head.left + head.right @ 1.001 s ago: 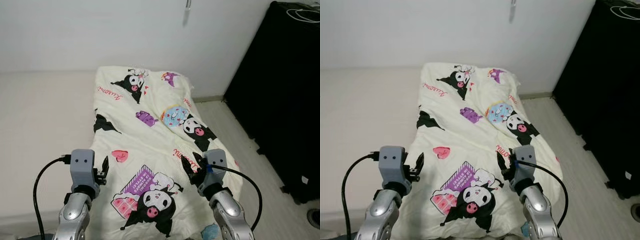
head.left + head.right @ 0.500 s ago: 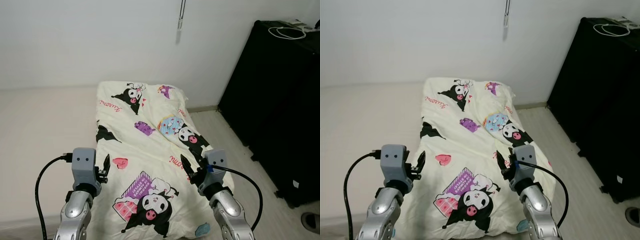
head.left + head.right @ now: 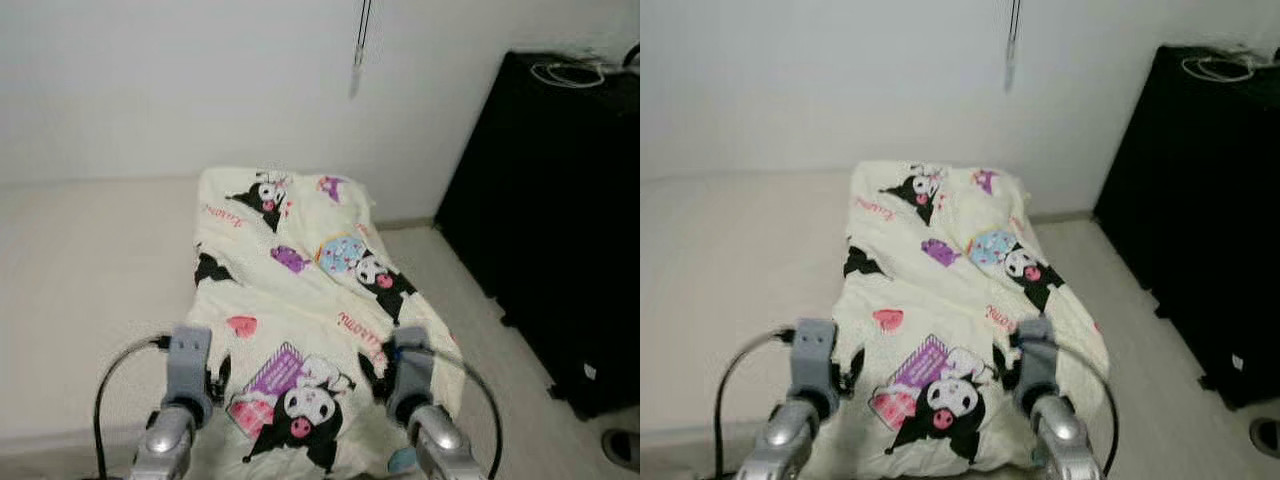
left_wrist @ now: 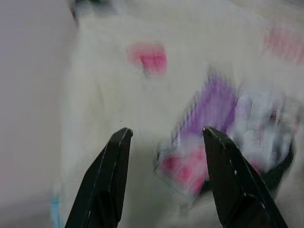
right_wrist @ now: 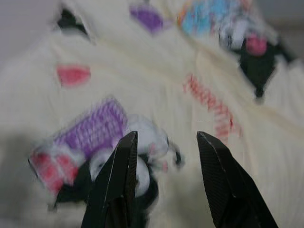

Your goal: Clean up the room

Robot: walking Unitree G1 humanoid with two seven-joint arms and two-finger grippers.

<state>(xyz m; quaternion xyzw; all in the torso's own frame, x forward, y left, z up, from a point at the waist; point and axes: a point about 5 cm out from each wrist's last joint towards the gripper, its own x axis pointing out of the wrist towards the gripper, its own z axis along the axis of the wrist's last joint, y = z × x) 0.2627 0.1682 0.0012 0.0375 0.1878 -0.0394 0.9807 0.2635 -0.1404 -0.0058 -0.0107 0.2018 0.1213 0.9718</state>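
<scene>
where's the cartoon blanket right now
The cartoon blanket lies spread along the right side of the bed, running up to the white wall, with the black cabinet across the floor on its right.

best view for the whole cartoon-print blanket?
Left eye view: the blanket shows end to end on the bed, wall to near edge. Right eye view shows much the same. Both wrist views give blurred close-ups of the print between the open left gripper and right gripper.

Cream blanket (image 3: 300,290) with cartoon prints, spread lengthwise along the right side of the bed (image 3: 90,270), slightly rumpled.
</scene>
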